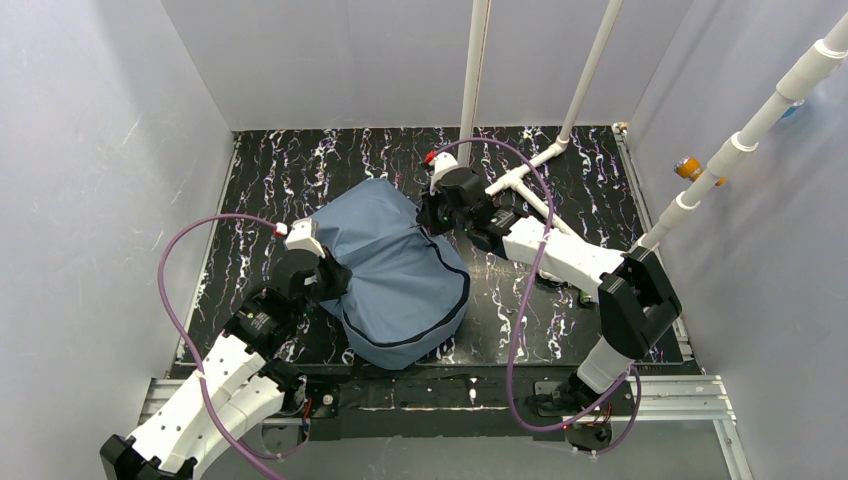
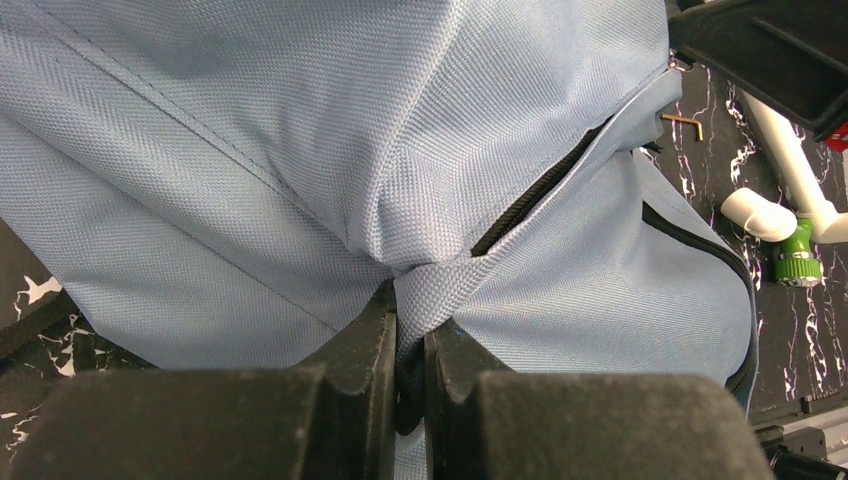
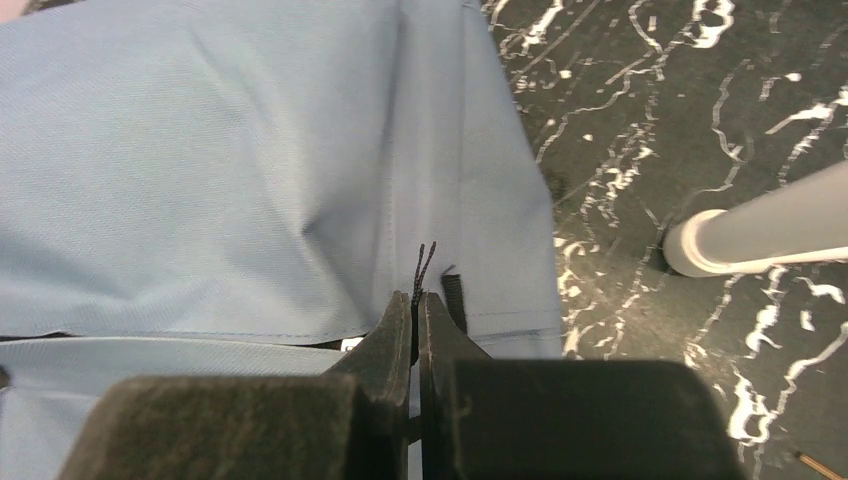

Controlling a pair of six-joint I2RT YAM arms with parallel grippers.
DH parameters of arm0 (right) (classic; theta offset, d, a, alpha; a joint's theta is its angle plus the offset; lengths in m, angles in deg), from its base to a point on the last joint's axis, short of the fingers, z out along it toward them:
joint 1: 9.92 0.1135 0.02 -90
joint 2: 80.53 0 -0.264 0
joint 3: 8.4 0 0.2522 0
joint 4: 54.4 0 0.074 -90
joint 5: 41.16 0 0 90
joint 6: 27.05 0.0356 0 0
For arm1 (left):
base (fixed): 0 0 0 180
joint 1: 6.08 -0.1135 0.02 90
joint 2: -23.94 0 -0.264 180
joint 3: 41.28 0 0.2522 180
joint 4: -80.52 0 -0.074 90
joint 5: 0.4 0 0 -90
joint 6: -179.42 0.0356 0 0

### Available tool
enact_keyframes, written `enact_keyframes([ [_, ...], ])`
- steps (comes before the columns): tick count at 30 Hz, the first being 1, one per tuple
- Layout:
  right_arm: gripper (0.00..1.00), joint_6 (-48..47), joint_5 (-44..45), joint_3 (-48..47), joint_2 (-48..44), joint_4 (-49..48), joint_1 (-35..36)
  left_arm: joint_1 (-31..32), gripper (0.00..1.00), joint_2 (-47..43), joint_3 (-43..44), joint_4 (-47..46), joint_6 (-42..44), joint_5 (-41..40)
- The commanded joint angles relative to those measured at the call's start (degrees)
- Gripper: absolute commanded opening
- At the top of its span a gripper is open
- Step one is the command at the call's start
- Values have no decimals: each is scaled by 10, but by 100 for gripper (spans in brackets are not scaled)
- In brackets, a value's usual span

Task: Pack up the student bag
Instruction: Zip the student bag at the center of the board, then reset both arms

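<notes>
The student bag (image 1: 395, 265) is a slate-blue fabric backpack lying in the middle of the black marbled table. My left gripper (image 1: 325, 272) is at its left edge, shut on a pinched fold of the bag's fabric (image 2: 432, 290) beside the dark zipper line (image 2: 530, 205). My right gripper (image 1: 428, 215) is at the bag's far right edge, shut on a thin black zipper cord (image 3: 424, 262) that sticks out above its fingertips. The bag fills the left of the right wrist view (image 3: 220, 160).
White pipe legs (image 1: 520, 175) with joints lie and stand at the back right of the table. A green-and-white fitting (image 2: 795, 255) and a small metal hex key (image 2: 685, 122) lie right of the bag. Grey walls enclose the table.
</notes>
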Motion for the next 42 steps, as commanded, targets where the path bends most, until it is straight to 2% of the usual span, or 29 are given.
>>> enact_keyframes([
  [1,1,-89,235,19,11,45,-53,-8,0,-19,2,93,25,-71],
  [9,1,-96,176,36,14,48,-50,-9,0,-28,-2,95,21,-72],
  [13,1,-100,187,20,10,66,-48,-9,0,-21,5,95,21,-69],
  [18,1,-116,257,35,0,80,-49,-8,0,-26,5,97,24,-68],
  [22,1,-110,224,48,3,86,-48,-9,0,-33,-2,94,19,-65],
  [26,8,-102,184,49,8,83,-48,-9,0,-28,3,93,17,-59],
  [29,22,-101,159,13,4,117,-47,-9,0,-24,25,98,29,-45],
  [30,33,-102,133,-18,-2,139,-47,-9,3,-21,36,100,36,-39],
  [31,41,-101,113,-44,-11,160,-47,-8,16,-18,50,103,39,-36],
  [32,55,-97,67,-72,-34,181,-47,-9,41,-9,78,108,46,-34],
  [33,76,-90,46,-84,-60,194,-47,-9,58,-2,108,113,55,-33],
  [34,92,-88,42,-90,-83,205,-47,-9,66,0,130,116,66,-36],
  [35,98,-86,43,-90,-97,209,-48,-9,69,1,145,120,72,-42],
  [39,98,-88,84,-106,-174,222,-47,-9,81,3,224,120,99,-59],
  [42,98,-77,107,-122,-209,198,-47,-9,85,12,259,105,114,-42],
])
